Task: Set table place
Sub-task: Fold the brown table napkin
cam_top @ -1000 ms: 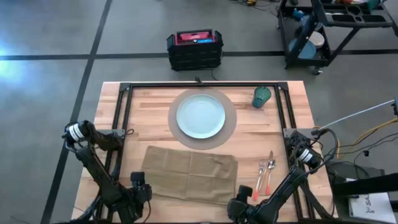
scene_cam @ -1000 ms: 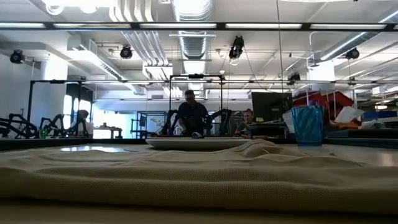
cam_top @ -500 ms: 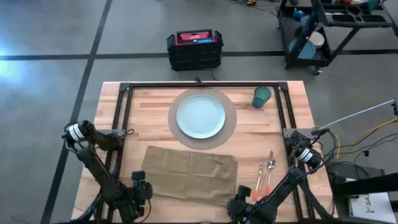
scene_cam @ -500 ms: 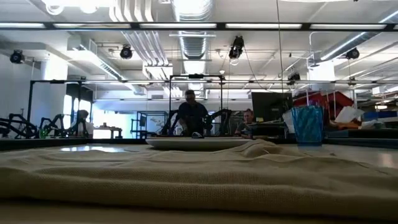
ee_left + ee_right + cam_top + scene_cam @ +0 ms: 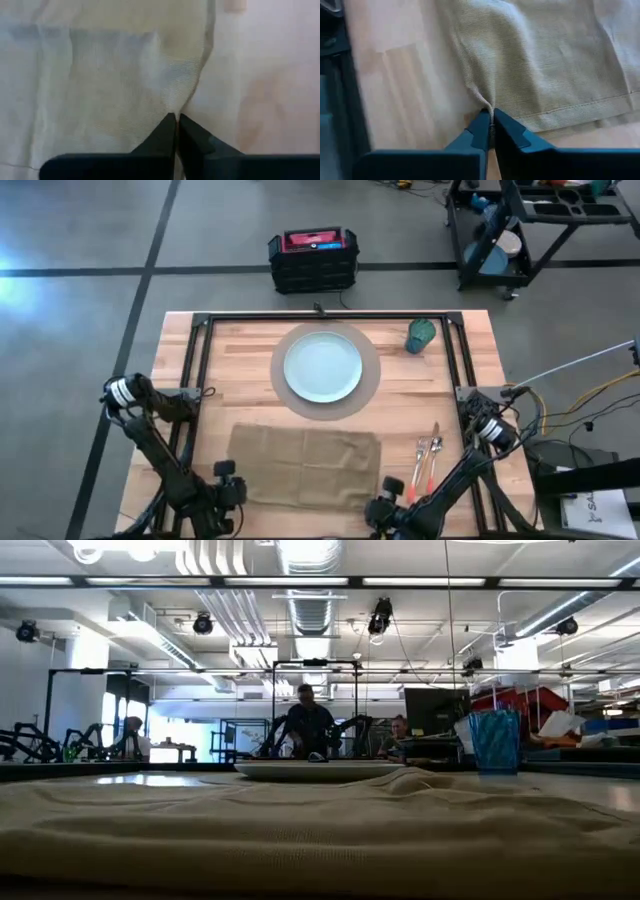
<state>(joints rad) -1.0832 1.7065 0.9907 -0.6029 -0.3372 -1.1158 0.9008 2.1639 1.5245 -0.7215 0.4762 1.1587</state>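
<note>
The tan napkin (image 5: 305, 465) lies spread on the near half of the table (image 5: 180, 360). My left gripper (image 5: 232, 492) is shut at its near left corner and my right gripper (image 5: 383, 498) is shut at its near right corner. Behind the napkin, the pale blue plate (image 5: 323, 367) sits on the round tan mat (image 5: 372, 380). The teal cup (image 5: 421, 335) stands at the far right. The fork and knife (image 5: 428, 460) with orange handles lie to the napkin's right. In the low view the napkin (image 5: 320, 830) fills the foreground and both grippers are out of frame. My left gripper pinches the napkin's edge (image 5: 186, 102) by the near left corner between its two fingertips (image 5: 167, 131). The cloth puckers into a small ridge at the tips; the rest lies on the table. My right gripper pinches the napkin's edge (image 5: 482, 102) by the near right corner between its fingertips (image 5: 481, 127). A pucker of cloth rises into the tips, the hem (image 5: 590, 107) runs off beside it, and the rest lies flat.
A black crate (image 5: 313, 260) stands on the floor beyond the table's far edge, and a black wheeled cart (image 5: 530, 230) stands at the back right. Bare wood shows left of the napkin. People sit in the room behind, in the low view.
Both grippers have shut and taken hold of the napkin's near corners, where the cloth has gathered into small puckers. The rest of the napkin has slid a little toward the table's near edge.
</note>
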